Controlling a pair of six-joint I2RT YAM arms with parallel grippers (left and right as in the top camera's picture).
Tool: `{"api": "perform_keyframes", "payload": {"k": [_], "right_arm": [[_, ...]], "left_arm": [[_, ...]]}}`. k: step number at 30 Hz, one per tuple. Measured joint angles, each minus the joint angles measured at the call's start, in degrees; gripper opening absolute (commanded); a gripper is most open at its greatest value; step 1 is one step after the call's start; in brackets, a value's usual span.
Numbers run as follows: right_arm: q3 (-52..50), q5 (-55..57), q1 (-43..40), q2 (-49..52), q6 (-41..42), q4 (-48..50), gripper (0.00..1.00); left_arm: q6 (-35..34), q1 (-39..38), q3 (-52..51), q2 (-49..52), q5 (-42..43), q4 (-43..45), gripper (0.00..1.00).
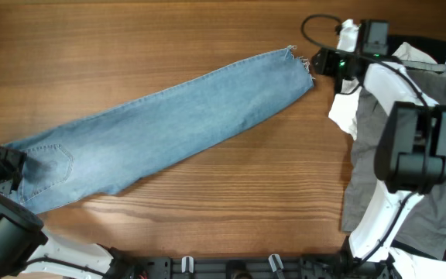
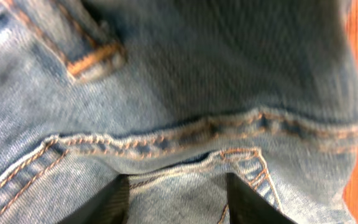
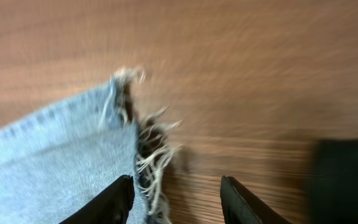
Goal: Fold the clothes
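Light-blue denim jeans (image 1: 161,128) lie flat and folded lengthwise, running diagonally from the waist at the lower left to a frayed hem (image 1: 299,60) at the upper right. My left gripper (image 1: 8,167) is at the waist end. In the left wrist view it (image 2: 178,202) is open, its fingers (image 2: 107,204) apart over seamed denim (image 2: 185,93) with orange stitching. My right gripper (image 1: 318,62) hovers just right of the hem. In the right wrist view it (image 3: 176,200) is open, with the frayed hem threads (image 3: 157,155) beside its left finger and bare wood between the jaws.
A pile of other clothes sits at the right edge under the right arm: grey trousers (image 1: 366,167), a white garment (image 1: 345,116) and a black one (image 1: 432,46). The wooden table (image 1: 130,46) stretches behind the jeans.
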Motion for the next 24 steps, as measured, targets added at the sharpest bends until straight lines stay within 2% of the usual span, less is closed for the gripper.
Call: {"api": "perform_keyframes", "payload": {"k": [3,5,8,9,12,16,24], "right_arm": [[0.0,-1.3,1.7,2.8,-0.4,0.6,0.51],[0.0,-2.3,2.6,3.1,-0.7,1.5,0.46],[0.0,-3.0,3.9,3.2,-0.7,1.5,0.15],[-0.1,-2.9,4.3,3.2,-1.2,1.5,0.04],[-0.1,-2.7,5.7,3.3,-0.9,1.7,0.04],[0.0,-2.7,6.0,3.2,0.4,1.7,0.04],[-0.1,-4.1,5.9,-3.2,0.8,0.5,0.04]], "left_arm": [[0.2,0.0,-1.3,-2.4,-0.5,-0.8,0.6],[0.2,0.0,-1.8,-4.8,-0.5,-1.4,0.62],[0.3,0.0,-1.9,-10.4,0.6,-1.7,0.69],[0.3,0.0,-1.9,-13.2,1.1,-1.8,0.74],[0.5,0.0,-1.9,-22.8,2.6,-3.1,0.83],[0.4,0.0,-1.9,-29.9,3.4,-4.9,0.85],[0.4,0.0,-1.9,-32.6,4.0,-9.1,0.85]]}}
